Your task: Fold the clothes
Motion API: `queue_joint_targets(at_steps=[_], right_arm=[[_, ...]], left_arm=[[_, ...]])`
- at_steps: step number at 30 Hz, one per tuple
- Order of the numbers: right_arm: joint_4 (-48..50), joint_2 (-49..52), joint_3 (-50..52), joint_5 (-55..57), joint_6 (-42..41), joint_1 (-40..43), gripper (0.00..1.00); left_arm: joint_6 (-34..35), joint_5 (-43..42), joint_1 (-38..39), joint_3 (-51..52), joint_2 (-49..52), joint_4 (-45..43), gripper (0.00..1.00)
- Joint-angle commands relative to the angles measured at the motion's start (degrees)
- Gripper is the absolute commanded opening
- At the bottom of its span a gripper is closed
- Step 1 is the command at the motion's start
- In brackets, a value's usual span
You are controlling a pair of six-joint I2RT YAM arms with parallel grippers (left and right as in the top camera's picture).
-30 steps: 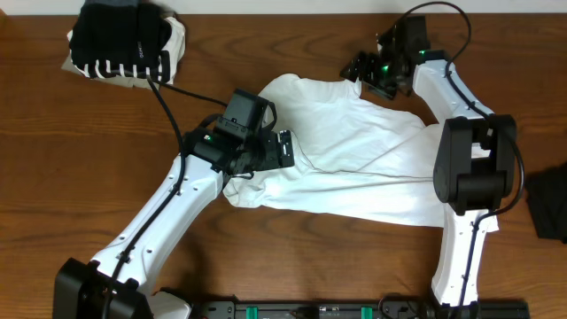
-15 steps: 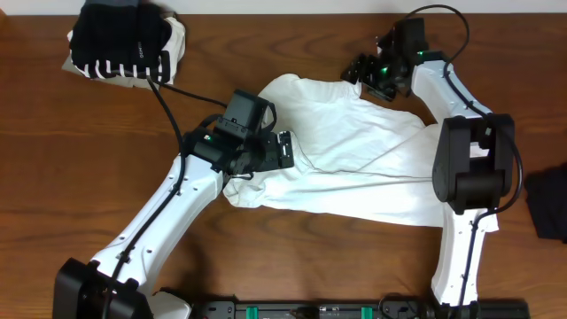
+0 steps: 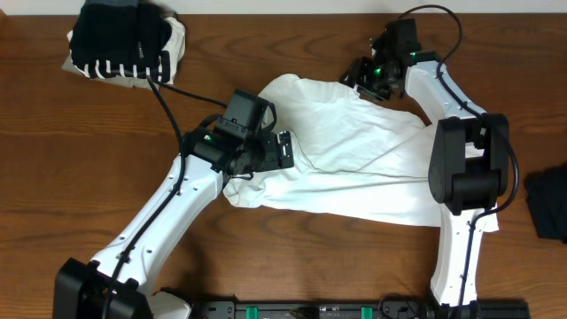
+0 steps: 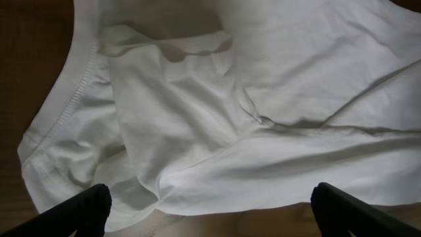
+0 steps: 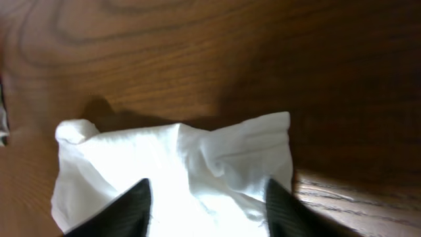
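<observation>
A large white T-shirt [image 3: 354, 151] lies crumpled across the middle of the wooden table [image 3: 71, 177]. My left gripper [image 3: 285, 149] hovers over its left side, open wide. In the left wrist view its fingertips [image 4: 92, 204] frame the shirt's [image 4: 230, 99] folds, and the gripper [image 4: 210, 212] holds nothing. My right gripper [image 3: 361, 75] is at the shirt's far edge. In the right wrist view, the gripper [image 5: 207, 204] straddles a bunched corner of the shirt [image 5: 197, 158], its two dark fingers still apart.
A pile of black and black-and-white striped clothes [image 3: 124, 40] lies at the far left corner. A dark garment [image 3: 549, 204] shows at the right edge. Bare wood lies beyond the shirt's corner [image 5: 263, 59].
My right gripper has barely moved at the shirt's far edge and its jaws have narrowed around the cloth. The left arm has not moved.
</observation>
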State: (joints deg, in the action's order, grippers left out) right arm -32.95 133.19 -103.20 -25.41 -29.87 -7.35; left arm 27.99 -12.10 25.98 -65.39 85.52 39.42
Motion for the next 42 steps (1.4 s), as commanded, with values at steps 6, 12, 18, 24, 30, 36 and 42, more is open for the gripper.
queue_joint_targets(at_steps=[6, 12, 18, 24, 30, 36, 42], right_arm=[[-0.76, 1.01, -0.98, 5.75, -0.13, -0.7, 0.63], [-1.16, 1.03, -0.96, 7.23, -0.11, -0.76, 0.63], [-0.66, 2.1, -0.94, 7.39, -0.13, -1.11, 0.56], [0.2, 3.48, -0.94, 7.19, -0.13, -1.29, 0.41], [0.55, 3.41, -2.05, 6.32, -0.07, -0.9, 0.16], [0.26, 3.1, -6.05, 0.13, 1.68, 0.66, 0.01], [0.0, 3.1, -11.5, -9.99, 11.96, 1.03, 0.01]], left_arm=[[-1.16, -0.37, -0.13, 0.68, 0.35, 0.24, 0.99], [-1.16, -0.37, -0.13, 0.68, 0.35, 0.22, 0.99], [-1.16, -0.37, -0.13, 0.68, 0.35, 0.22, 0.99], [-1.16, -0.37, -0.13, 0.68, 0.35, 0.24, 0.99], [-1.18, -0.35, -0.13, 0.68, 0.35, 0.22, 0.99], [-1.18, -0.35, -0.13, 0.68, 0.35, 0.22, 0.99], [-1.18, -0.35, -0.13, 0.68, 0.35, 0.22, 0.99]])
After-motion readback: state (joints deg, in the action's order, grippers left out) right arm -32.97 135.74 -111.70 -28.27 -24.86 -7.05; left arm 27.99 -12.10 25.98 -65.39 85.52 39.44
